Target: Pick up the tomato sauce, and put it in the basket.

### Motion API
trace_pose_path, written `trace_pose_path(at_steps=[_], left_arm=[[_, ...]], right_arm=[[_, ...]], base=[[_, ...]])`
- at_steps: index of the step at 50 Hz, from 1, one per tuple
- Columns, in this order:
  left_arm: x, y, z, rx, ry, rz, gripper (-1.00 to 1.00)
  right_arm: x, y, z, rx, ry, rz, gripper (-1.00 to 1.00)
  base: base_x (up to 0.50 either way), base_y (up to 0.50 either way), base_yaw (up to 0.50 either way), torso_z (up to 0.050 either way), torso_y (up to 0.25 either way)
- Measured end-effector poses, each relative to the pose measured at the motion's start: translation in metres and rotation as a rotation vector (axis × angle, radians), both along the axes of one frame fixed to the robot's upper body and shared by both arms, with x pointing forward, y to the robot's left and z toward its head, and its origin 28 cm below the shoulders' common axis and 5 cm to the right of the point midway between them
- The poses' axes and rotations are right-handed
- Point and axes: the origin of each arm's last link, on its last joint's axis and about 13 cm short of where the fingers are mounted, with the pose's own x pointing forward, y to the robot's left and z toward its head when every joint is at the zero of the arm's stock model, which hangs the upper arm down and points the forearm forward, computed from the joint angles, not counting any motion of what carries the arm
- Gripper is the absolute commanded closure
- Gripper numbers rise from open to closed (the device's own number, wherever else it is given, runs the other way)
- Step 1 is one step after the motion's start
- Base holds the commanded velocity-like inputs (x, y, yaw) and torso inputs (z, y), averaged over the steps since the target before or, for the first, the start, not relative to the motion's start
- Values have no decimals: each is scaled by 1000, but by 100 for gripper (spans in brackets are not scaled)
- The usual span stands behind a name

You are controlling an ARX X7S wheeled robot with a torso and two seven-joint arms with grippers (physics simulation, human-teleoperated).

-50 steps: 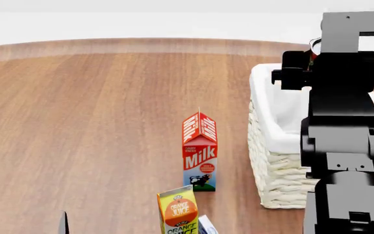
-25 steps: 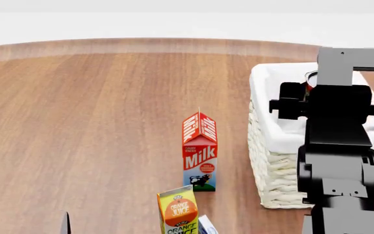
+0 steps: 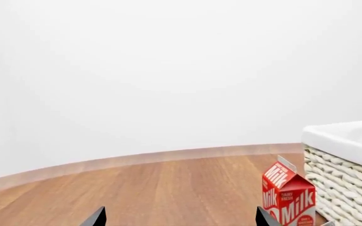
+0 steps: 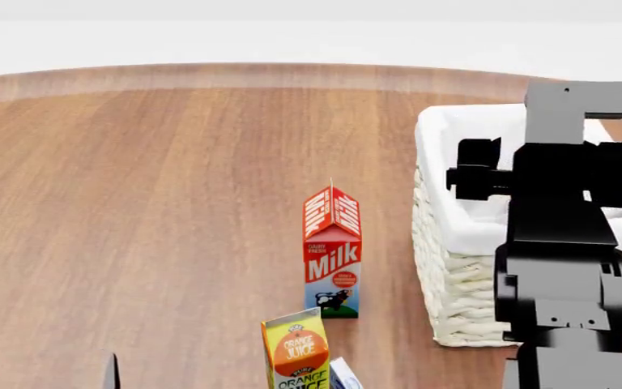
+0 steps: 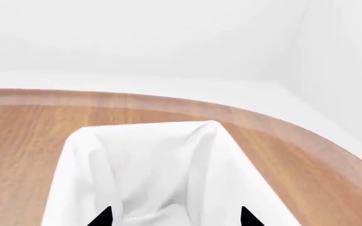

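The cream-white wicker basket with a white cloth liner stands at the right of the wooden table. My right arm hangs over it and hides most of its inside. In the right wrist view my right gripper is open, with its fingertips wide apart above the white liner and nothing between them. The tomato sauce shows in no view. My left gripper is open and empty low at the near left, and it also shows in the left wrist view.
A red milk carton stands upright just left of the basket and also shows in the left wrist view. An orange juice carton stands in front of it, with another carton at its side. The table's curved far edge runs across the back.
My right arm has come down over the basket. The red and white can that showed at the right gripper no longer shows. The left gripper has barely moved.
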Motion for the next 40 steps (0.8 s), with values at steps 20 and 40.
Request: trace_pose_path(at_steps=[20, 40], left_arm=[[1, -1, -1, 3, 3, -3, -100], [0, -2, -1, 6, 0, -8, -100]], right_arm=[[15, 10, 55, 138, -330, 133, -100], [-81, 20, 110, 152, -796, 274, -100]], base=[[0, 0, 0, 0, 0], [0, 0, 0, 0, 0]])
